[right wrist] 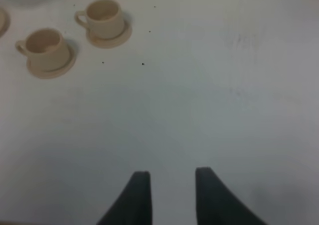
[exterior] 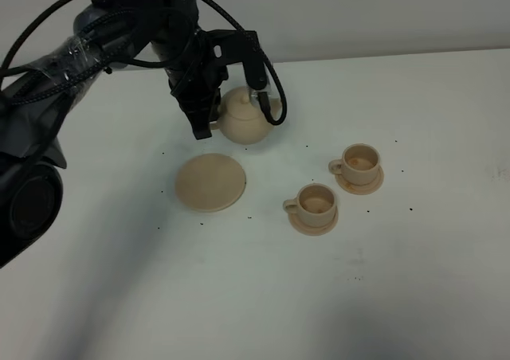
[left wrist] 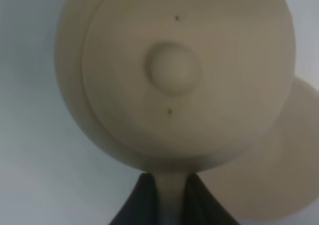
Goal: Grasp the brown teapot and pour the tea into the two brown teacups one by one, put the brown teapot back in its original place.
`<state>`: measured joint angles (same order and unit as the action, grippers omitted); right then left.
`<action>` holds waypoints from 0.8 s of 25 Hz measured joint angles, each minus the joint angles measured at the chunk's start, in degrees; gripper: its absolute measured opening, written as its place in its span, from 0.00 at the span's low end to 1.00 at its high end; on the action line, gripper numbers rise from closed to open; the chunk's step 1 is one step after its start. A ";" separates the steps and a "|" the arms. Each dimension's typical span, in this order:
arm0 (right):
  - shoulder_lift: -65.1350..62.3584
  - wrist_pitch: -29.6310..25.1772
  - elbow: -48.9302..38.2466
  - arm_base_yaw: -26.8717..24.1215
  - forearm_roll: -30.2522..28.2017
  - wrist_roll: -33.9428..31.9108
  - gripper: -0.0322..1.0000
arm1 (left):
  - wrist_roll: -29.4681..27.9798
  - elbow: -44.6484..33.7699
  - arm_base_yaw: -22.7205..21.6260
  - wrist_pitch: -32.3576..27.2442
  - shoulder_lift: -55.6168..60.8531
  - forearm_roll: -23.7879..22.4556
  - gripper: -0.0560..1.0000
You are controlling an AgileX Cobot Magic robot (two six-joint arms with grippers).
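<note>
Here the teapot point(exterior: 243, 117) is gripped by the left gripper point(exterior: 205, 125), off its plate point(exterior: 209, 182) and just past the plate's far edge in the high view. Its handle point(left wrist: 169, 197) faces the arm and its spout faces the cups. Whether its base touches the table point(exterior: 414, 280) I cannot tell. In the left wrist view the pot fills most of the picture from above, with the round knob of the lid point(left wrist: 173, 68) in the middle. The two dark fingers point(left wrist: 134, 207) are closed tight on either side of the handle. Part of the bare plate shows blurred beside the pot.

The two cups point(exterior: 316, 201) stand upright on their small saucers point(exterior: 312, 221), to the right of the plate and apart from it. The second cup point(exterior: 360, 161) stands farther back and more to the right. Both have their handles turned toward the plate. A black cable point(exterior: 275, 97) loops down from the left arm in front of the pot's spout side.

The right gripper point(right wrist: 172, 195) does not show in the high view. Its own camera shows it over bare table, well apart from the cups, its fingers point(right wrist: 141, 195) parted with nothing between them.
</note>
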<state>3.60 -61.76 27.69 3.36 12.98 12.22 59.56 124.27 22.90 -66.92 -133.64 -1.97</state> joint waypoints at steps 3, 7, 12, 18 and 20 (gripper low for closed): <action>0.00 0.00 0.00 0.00 0.00 0.00 0.26 | 0.00 2.89 0.68 -0.32 -1.42 1.31 0.17; 0.00 0.00 0.00 0.00 0.00 0.00 0.26 | 0.79 4.14 1.52 -0.71 -1.60 1.97 0.17; 0.00 0.00 0.00 0.00 0.00 0.00 0.26 | 1.97 4.14 1.65 -0.82 -1.66 3.91 0.17; 0.00 0.00 0.00 0.00 0.00 0.00 0.26 | 3.13 4.14 3.56 0.66 -1.71 4.32 0.17; 0.00 0.00 0.00 0.00 0.00 0.00 0.26 | 3.60 4.14 4.70 0.97 -1.71 4.32 0.17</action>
<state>3.60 -61.76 27.69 3.36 12.98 12.22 63.17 128.41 27.60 -65.96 -135.35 2.35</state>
